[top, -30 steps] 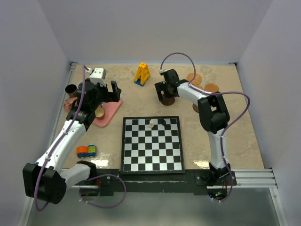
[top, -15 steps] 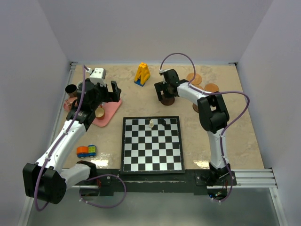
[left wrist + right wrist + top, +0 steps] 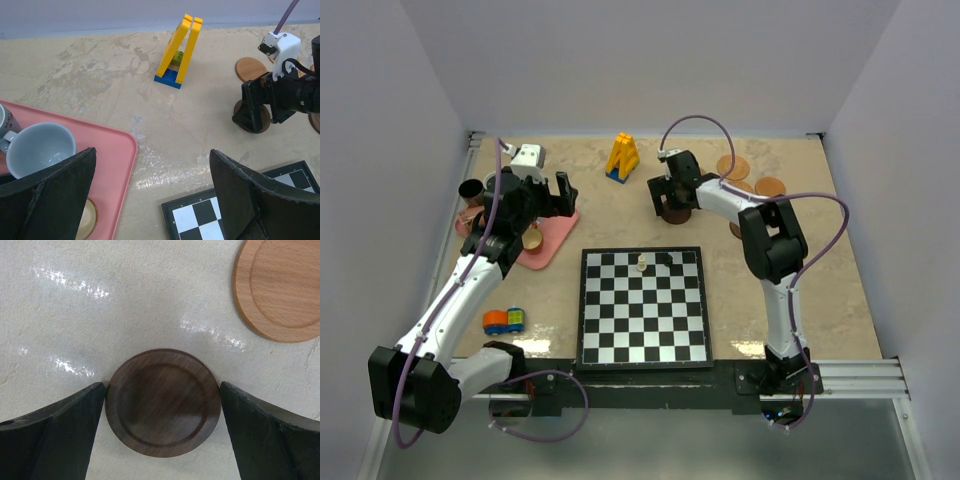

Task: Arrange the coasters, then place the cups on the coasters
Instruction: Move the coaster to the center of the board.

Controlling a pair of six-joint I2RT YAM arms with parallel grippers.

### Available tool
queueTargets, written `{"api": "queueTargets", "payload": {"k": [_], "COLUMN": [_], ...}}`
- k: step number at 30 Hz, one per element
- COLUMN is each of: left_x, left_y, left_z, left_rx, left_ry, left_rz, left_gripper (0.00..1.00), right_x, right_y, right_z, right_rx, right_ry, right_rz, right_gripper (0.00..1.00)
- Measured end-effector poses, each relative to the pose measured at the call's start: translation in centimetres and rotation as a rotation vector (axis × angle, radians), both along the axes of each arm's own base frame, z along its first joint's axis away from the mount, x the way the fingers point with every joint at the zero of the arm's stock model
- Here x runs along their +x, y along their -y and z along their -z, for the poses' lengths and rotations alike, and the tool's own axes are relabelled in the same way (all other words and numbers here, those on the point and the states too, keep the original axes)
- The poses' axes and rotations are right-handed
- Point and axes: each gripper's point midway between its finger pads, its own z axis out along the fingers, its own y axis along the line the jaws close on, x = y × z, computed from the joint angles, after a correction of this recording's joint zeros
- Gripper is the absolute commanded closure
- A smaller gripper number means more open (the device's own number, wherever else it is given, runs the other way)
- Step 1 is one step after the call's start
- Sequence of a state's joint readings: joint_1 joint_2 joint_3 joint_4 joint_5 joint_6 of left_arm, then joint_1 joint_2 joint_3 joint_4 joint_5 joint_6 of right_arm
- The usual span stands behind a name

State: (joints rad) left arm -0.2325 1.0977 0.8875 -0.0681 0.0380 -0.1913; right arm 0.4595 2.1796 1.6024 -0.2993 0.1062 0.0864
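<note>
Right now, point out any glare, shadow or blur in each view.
Right wrist view: white glare streaks on the table above the dark coaster, which is sharp. Left wrist view: a sheen on the table beside the pink tray; the left tool is dark, with little detail. Top external view: even light, only soft shadows.

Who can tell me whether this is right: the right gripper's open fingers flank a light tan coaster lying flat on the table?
Wrong colour: the coaster flanked by the right gripper is dark brown, not light tan, as the right wrist view shows. The fingers are open and it lies flat on the table.
</note>
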Motion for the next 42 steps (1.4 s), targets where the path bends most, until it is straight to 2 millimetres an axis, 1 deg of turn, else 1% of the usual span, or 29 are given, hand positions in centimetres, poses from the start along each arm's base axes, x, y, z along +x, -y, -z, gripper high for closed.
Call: {"api": "queueTargets", "payload": {"k": [6, 10, 14, 23, 31, 35, 38, 40, 42], "left_x": [0.0, 0.0, 0.0, -0.1, -0.1, -0.1, -0.1, -0.2, -0.2], "left_y": [0.0, 0.0, 0.0, 0.2, 0.3, 0.4, 0.4, 0.5, 0.5], "left_z": [0.0, 0.0, 0.0, 0.0, 0.0, 0.0, 0.0, 0.0, 0.0], "left_rx": [0.0, 0.0, 0.0, -0.01, -0.012, -0.014, -0.015, -0.017, -0.017], "left_ry": [0.0, 0.0, 0.0, -0.002, -0.002, -0.003, -0.004, -0.004, -0.004], "left_rz": [0.0, 0.0, 0.0, 0.008, 0.013, 0.017, 0.02, 0.022, 0.023], "left_gripper": [0.0, 0.0, 0.0, 0.0, 0.0, 0.0, 0.0, 0.0, 0.0], "right_x": [0.0, -0.2, -0.8, -4.2, -5.9, -7.1, -7.6, -8.0, -8.3], "right_y": [0.0, 0.0, 0.4, 2.9, 4.9, 6.5, 8.0, 9.2, 9.7], "right_z": [0.2, 0.2, 0.3, 0.4, 0.4, 0.4, 0.3, 0.3, 0.3], "right_rx": [-0.006, -0.001, 0.005, -0.006, -0.015, -0.022, -0.03, -0.041, -0.044], "right_ry": [0.014, 0.02, 0.025, -0.003, -0.015, -0.03, -0.042, -0.056, -0.063], "right_rz": [0.018, 0.035, 0.054, 0.155, 0.25, 0.308, 0.35, 0.374, 0.385], "right_gripper": [0.02, 0.04, 0.06, 0.07, 0.07, 0.06, 0.06, 0.04, 0.02]}}
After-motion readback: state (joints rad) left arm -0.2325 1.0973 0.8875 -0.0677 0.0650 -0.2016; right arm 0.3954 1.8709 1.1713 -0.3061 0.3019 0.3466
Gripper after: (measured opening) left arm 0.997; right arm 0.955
